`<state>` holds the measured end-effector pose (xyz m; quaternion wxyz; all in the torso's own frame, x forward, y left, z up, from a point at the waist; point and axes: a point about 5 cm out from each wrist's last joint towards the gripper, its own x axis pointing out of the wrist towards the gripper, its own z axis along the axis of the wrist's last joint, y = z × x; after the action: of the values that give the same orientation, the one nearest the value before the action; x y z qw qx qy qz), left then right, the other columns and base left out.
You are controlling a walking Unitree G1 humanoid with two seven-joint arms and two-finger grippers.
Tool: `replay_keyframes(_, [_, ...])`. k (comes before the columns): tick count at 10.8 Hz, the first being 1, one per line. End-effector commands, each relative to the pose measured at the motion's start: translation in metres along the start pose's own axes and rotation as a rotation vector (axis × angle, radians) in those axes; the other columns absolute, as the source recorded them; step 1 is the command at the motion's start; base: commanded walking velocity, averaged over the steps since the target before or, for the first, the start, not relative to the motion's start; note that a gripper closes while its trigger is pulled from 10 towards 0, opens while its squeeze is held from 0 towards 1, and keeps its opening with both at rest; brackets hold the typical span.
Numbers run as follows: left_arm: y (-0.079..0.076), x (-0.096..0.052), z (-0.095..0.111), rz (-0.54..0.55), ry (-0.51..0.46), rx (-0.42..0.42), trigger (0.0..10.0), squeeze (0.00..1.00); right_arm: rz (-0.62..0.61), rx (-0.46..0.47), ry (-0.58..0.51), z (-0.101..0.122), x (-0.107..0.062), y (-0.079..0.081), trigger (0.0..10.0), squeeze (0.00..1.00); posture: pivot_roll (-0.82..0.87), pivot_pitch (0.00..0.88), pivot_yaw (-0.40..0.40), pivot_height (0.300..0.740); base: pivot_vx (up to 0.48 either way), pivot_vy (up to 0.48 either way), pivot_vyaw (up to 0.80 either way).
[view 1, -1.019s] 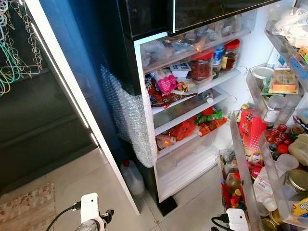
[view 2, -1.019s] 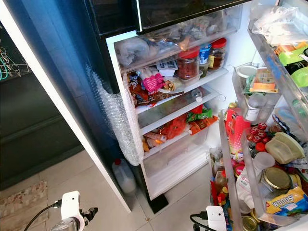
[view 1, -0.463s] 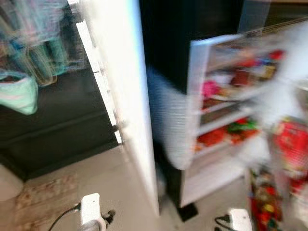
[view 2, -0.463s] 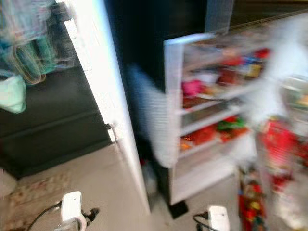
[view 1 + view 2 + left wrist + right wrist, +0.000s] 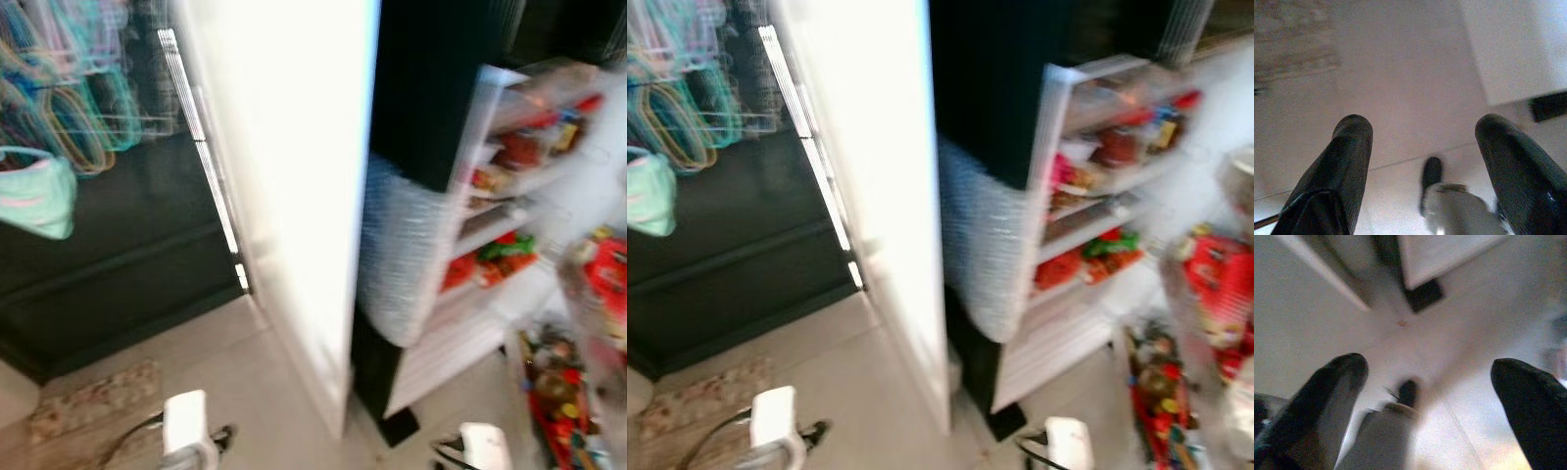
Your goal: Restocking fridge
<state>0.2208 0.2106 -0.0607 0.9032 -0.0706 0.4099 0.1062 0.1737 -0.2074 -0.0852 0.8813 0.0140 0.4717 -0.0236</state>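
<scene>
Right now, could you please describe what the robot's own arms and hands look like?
In the head views, each wrist carries a white, rounded box with a thin black cable looping off it. The left hand has two long, black, round-tipped fingers with a finely ribbed surface. The right hand has the same two black fingers, blurred here.

Pastel hangers (image 5: 69,108) and a mint cloth (image 5: 34,201) hang above a patterned mat (image 5: 93,411)

blurred fridge shelves (image 5: 509,220) hold red and green packets (image 5: 490,259).
</scene>
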Motion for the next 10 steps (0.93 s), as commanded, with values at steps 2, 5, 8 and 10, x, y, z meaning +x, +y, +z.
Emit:
replay_keyframes(2, [-0.0031, -0.0003, -0.0056, -0.011, 0.029, 0.015, 10.0, 0.0, -0.025, 0.022, 0.001, -0.003, -0.0014, -0.0062, 10.0, 0.0, 0.03, 0.0, 0.073, 0.74, 0.0, 0.0, 0.0])
replay_keyframes(5, [-0.0028, -0.0002, -0.0044, -0.02, 0.032, 0.076, 10.0, 0.0, -0.032, 0.034, 0.003, -0.0036, -0.0015, -0.0064, 10.0, 0.0, 0.03, 0.0, 0.074, 0.74, 0.0, -0.226, 0.0])
replay_keyframes(8, [-0.0028, -0.0001, -0.0048, -0.017, 0.036, 0.075, 10.0, 0.0, -0.035, 0.022, 0.02, -0.0047, -0.0014, -0.0068, 10.0, 0.0, 0.03, 0.0, 0.073, 0.74, 0.0, -0.089, -0.76])
replay_keyframes(10, [-0.0026, -0.0001, -0.0038, -0.021, 0.033, 0.113, 10.0, 0.0, -0.039, 0.023, 0.016, -0.0047, -0.0015, -0.007, 10.0, 0.0, 0.03, 0.0, 0.072, 0.74, 0.0, -0.176, -0.77])
